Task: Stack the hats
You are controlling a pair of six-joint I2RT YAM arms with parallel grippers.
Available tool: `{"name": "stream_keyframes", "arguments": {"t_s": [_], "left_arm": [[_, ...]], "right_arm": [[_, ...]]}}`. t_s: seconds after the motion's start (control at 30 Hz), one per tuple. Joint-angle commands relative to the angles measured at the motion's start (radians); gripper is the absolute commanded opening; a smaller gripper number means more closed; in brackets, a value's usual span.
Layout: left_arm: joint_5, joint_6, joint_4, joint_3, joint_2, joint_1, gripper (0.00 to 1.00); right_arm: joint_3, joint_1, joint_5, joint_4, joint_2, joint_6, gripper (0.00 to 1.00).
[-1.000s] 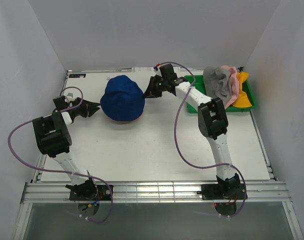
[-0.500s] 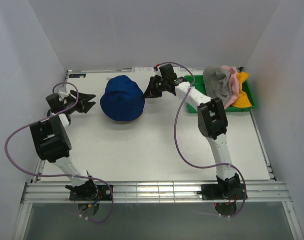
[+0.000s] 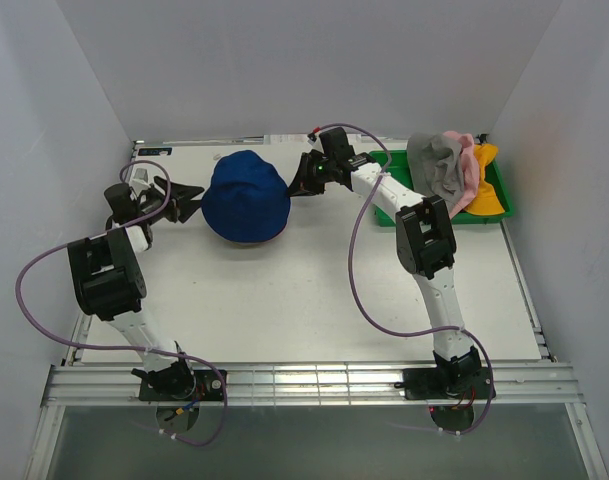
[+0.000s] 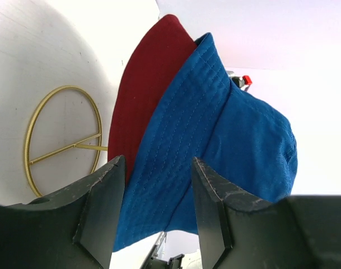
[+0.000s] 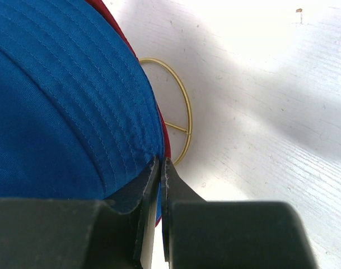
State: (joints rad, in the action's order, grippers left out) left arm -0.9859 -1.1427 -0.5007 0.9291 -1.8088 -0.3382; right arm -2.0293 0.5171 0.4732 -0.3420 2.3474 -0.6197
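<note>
Blue hat [image 3: 246, 197] sits crown-up on a wire stand at about 11 o'clock from the table's middle in the overhead view. It is pulled down over the red hat [image 4: 145, 95], whose brim shows only as a thin edge below it and a wider flap in the left wrist view, so this pair looks like the base of the stack. The right claw [image 3: 299, 180], at roughly 3 o'clock of the blue hat, has its fingers pressed together. In its own view the stitched edge of the blue brim runs right in between them, so it seems to be pinching that brim, probably to hold the soft fabric in place or tug it straight over the red one. The left claw [image 3: 196, 193] sits at 9 o'clock of the hat with its fingers spread and nothing between them. Its camera looks past both fingers at the two brims, which are near but apart from it. I judge it is either lining up for a hold on that side or standing clear. A wire ring [image 4: 47, 140] of the stand lies flat on the table beside the red brim, and a similar arc peeks out from under the brim in the right wrist view. Whether it is the same ring I cannot tell. The grey hat [image 3: 436, 165], pink hat [image 3: 471, 160] and yellow hat [image 3: 489, 195] are bunched in the tray [image 3: 382, 158] at about 2 o'clock, not yet stacked. That leaves most of the job to do.
</note>
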Motion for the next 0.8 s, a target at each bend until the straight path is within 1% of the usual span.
{"name": "stream_keyframes", "arguments": {"t_s": [0.0, 0.33, 0.43, 0.53, 0.67, 0.7, 0.77], "left_arm": [[-0.022, 0.003, -0.025, 0.002, 0.008, -0.002, 0.59], [-0.025, 0.011, -0.029, -0.018, 0.006, -0.001, 0.55], [-0.028, 0.009, -0.033, -0.024, -0.001, -0.001, 0.52], [-0.028, 0.006, -0.042, -0.030, -0.004, 0.004, 0.48], [-0.028, 0.000, -0.053, -0.033, -0.007, 0.008, 0.40], [-0.028, 0.000, -0.055, -0.033, -0.009, 0.010, 0.35], [-0.027, -0.002, -0.055, -0.032, -0.012, 0.013, 0.30]], "right_arm": [[-0.037, -0.008, -0.022, -0.015, 0.015, 0.025, 0.08], [-0.028, -0.006, -0.021, -0.008, 0.016, 0.021, 0.08], [-0.026, -0.008, -0.018, -0.006, 0.020, 0.020, 0.08], [-0.025, -0.008, -0.018, -0.005, 0.018, 0.018, 0.08], [-0.026, -0.006, -0.019, -0.005, 0.021, 0.018, 0.08], [-0.025, -0.008, -0.019, -0.005, 0.021, 0.020, 0.08], [-0.026, -0.006, -0.019, -0.005, 0.020, 0.018, 0.08]]}}
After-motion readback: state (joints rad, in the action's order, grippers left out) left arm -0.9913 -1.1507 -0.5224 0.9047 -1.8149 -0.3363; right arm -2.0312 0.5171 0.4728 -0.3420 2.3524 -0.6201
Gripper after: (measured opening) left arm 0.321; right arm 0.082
